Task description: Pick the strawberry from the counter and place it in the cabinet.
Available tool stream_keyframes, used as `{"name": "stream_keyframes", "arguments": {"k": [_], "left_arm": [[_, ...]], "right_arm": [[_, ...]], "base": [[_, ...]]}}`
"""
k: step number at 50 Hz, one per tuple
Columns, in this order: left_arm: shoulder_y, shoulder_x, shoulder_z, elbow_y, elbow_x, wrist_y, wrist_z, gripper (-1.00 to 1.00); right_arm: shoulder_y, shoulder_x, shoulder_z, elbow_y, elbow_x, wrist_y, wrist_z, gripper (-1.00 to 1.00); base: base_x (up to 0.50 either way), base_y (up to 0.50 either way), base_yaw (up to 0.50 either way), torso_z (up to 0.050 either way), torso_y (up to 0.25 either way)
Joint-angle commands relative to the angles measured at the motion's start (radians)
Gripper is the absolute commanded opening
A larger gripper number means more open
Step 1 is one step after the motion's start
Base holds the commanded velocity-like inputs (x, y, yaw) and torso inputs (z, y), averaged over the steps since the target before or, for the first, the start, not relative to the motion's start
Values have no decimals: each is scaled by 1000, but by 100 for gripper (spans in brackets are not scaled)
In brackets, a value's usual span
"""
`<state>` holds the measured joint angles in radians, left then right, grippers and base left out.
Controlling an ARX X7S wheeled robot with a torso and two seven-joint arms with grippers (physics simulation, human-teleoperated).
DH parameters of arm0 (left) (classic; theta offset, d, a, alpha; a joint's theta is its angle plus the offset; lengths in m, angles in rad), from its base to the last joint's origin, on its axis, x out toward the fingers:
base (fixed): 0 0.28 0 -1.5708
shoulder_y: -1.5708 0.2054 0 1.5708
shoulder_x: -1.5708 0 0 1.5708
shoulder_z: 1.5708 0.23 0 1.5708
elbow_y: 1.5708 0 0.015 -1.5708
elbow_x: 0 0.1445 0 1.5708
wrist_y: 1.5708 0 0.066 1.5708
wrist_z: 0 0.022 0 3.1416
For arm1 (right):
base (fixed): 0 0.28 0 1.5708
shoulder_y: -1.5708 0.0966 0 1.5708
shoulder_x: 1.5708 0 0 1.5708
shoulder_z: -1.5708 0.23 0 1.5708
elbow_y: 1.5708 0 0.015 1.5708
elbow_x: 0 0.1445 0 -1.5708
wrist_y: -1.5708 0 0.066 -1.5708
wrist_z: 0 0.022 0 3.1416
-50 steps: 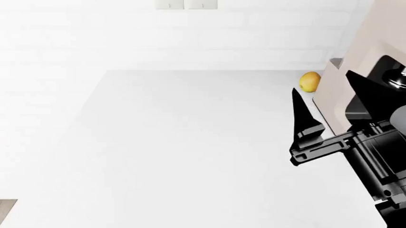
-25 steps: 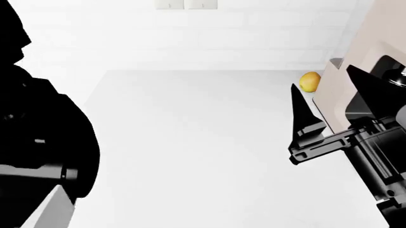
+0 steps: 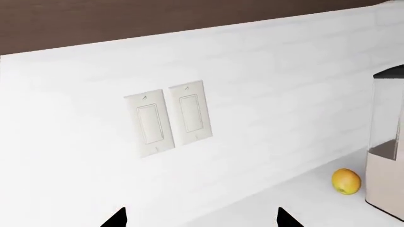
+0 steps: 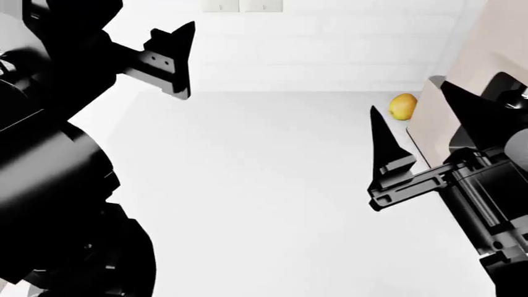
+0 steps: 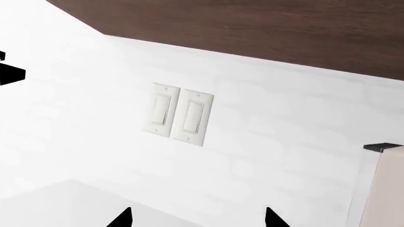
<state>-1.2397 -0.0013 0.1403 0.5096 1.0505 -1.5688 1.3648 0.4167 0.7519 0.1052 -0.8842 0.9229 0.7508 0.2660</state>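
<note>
Strawberry, the small red berry the task names, appears in none of the three views; its position cannot be stated. Neither black claw holds anything. The right claw (image 4: 417,120) stands with its pointed fingers spread wide above the right side of the table, nothing between them; its wrist view shows only two dark fingertips (image 5: 121,218) apart, facing the wall. The left claw (image 4: 169,59) is raised at the upper left of the head view with one finger visible there; its wrist view shows two tips well apart, so it reads as open and empty.

Judged step: search and approach, with no grasp begun. The next move calls for finding the berry first, probably by turning the head or a wrist camera toward the plain white table (image 4: 264,204), since both wrist cameras face the white brick wall and its pair of pale wall switches (image 3: 167,118).

Visible instead: a round yellow fruit (image 4: 402,106) near a beige appliance (image 4: 486,55), cut off at the frame edge. The left arm's bulk hides the table's left portion. A dark brown cabinet underside (image 5: 265,28) shows above the wall; no door or opening can be made out.
</note>
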Motion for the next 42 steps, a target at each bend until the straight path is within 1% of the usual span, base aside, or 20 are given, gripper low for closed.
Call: {"name": "stream_keyframes", "arguments": {"k": [1,5,9,16,21,27,36,42], "left_arm": [[44,1,11,5,149,-1,133,100],[19,1,-1,-18,206,-2,196,100],[10,1,-9,-29,208,-2,204,100],[94,1,-6,9,189,-2,193,100],[143,1,-1,40,4,-2,27,100],[185,1,28,67,-130,-2,-100,100],[237,1,66,90,-295,-1,-244,100],[251,1,79,97,-349,-2,-287,100]], "right_arm": [[6,-6,-11,7,-5,-13,-8,100],[1,-2,6,-1,20,-13,-1,100],[-9,-1,17,-6,29,-20,0,100],[-21,-15,4,-1,11,-36,-9,100],[-23,-22,-3,4,3,-44,-10,100],[-33,-30,-8,10,-7,-56,-15,100],[-33,-41,-22,18,-19,-68,-20,100],[-37,-46,-28,24,-28,-80,-27,100]], "base": [[0,0,0,0,0],[0,0,0,0,0],[0,0,0,0,0],[0,0,0,0,0],[0,0,0,0,0],[0,0,0,0,0],[0,0,0,0,0],[0,0,0,0,0]]}}
